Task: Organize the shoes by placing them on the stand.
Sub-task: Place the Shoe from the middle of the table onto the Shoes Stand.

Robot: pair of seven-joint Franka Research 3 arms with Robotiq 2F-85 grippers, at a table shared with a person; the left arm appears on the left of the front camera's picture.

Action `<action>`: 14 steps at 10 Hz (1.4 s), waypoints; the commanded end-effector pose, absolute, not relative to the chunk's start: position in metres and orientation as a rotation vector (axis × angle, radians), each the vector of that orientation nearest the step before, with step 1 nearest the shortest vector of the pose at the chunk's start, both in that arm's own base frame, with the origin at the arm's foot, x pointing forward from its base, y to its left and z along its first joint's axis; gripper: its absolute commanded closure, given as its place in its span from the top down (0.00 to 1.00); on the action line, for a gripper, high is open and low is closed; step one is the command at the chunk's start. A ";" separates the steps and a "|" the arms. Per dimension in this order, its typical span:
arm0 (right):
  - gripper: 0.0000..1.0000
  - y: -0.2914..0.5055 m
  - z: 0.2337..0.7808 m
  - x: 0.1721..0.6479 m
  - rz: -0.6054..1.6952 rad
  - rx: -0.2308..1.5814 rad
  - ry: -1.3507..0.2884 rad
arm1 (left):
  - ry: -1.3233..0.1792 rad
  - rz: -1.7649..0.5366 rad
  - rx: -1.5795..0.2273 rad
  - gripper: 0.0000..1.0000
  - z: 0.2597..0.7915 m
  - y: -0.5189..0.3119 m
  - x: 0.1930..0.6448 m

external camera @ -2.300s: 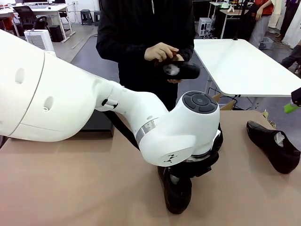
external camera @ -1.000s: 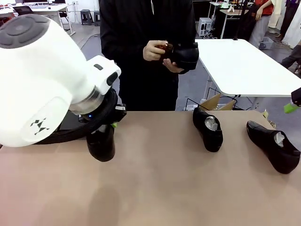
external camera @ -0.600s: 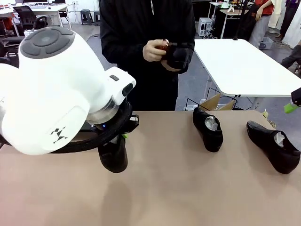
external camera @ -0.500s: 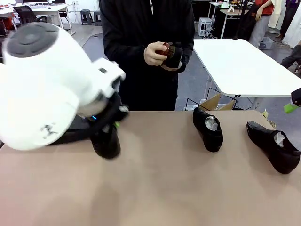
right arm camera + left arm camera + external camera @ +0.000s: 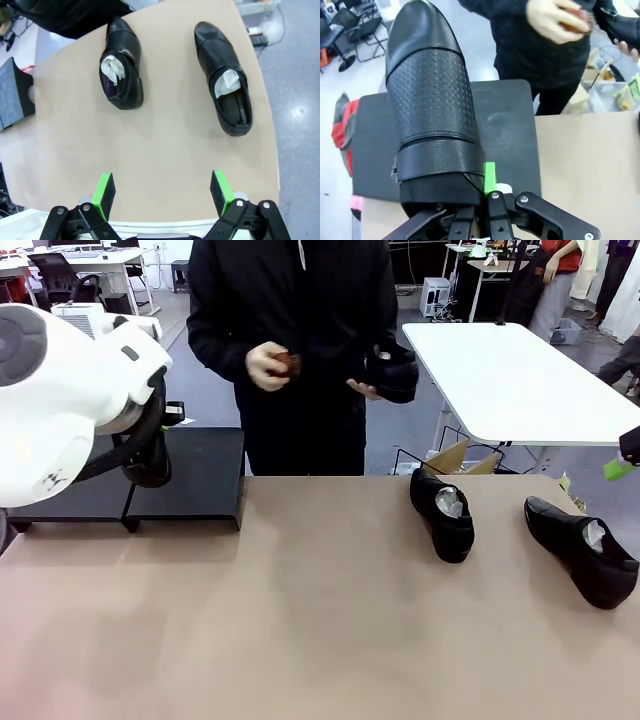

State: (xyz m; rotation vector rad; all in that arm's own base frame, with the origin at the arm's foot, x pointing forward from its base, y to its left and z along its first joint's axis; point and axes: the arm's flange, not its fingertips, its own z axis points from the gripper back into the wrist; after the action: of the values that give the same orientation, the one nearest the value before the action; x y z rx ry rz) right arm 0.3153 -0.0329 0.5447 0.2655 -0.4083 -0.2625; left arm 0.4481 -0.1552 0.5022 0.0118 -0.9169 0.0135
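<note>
A tan table takes up the foreground, with a white table and office floor behind it. At the far left of the tan table sits the stand, flat and matte black. The left gripper is clamped on the heel of one shoe — the toe points away and the shoe hangs over the stand, though I cannot tell whether it touches the top.

Across the table in the middle stands a person in black. One hand holds a small brown thing, and the other hand carries a second shoe.

Right of centre, a third shoe and a fourth shoe lie on the tan table. They are apart from each other and well away from the stand, with toes toward the far side and white paper showing inside. The right gripper hovers above them — jaws spread wide, holding nothing.
</note>
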 end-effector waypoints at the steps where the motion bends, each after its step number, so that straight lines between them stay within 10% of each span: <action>1: 1.00 -0.032 0.545 0.315 -0.253 0.279 -0.408 | -0.929 -0.017 0.055 0.00 0.488 -0.180 0.485; 14: 1.00 -0.032 0.545 0.315 -0.253 0.279 -0.408 | -0.800 -0.170 0.092 0.00 0.450 -0.160 0.509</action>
State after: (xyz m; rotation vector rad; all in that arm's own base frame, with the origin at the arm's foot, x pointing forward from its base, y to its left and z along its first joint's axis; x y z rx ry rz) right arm 0.3154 -0.0329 0.5447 0.2655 -0.4080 -0.2625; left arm 0.5072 -0.1593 0.4454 0.0950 -0.8001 -0.1355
